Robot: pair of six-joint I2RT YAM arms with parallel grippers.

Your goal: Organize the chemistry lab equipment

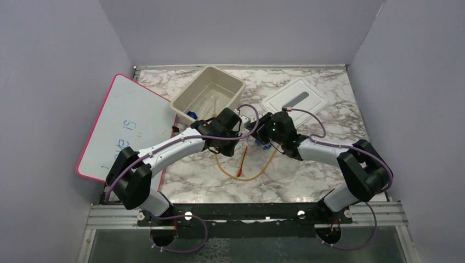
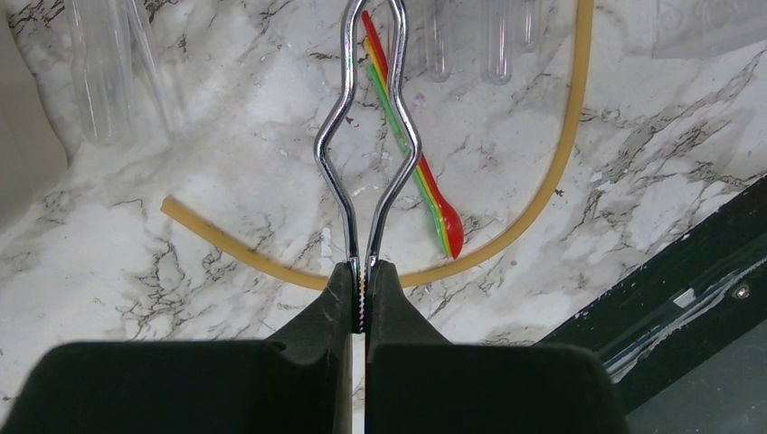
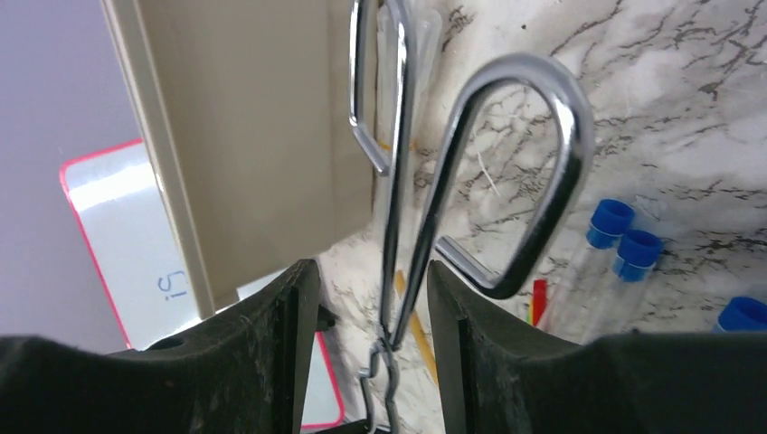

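My left gripper is shut on the tips of the metal tongs and holds them above the marble table. The tongs' looped handles reach between the fingers of my right gripper, which is open around them without pinching. Under the tongs lie the curved amber rubber tube and the red, yellow and green plastic spoons. Clear tubes lie beyond them. Blue-capped tubes lie to the right in the right wrist view. In the top view the two grippers face each other mid-table.
The beige tub stands at the back left, close behind the left gripper. Its white lid lies at the back right. The pink-rimmed whiteboard leans at the left. The table's dark front edge is near.
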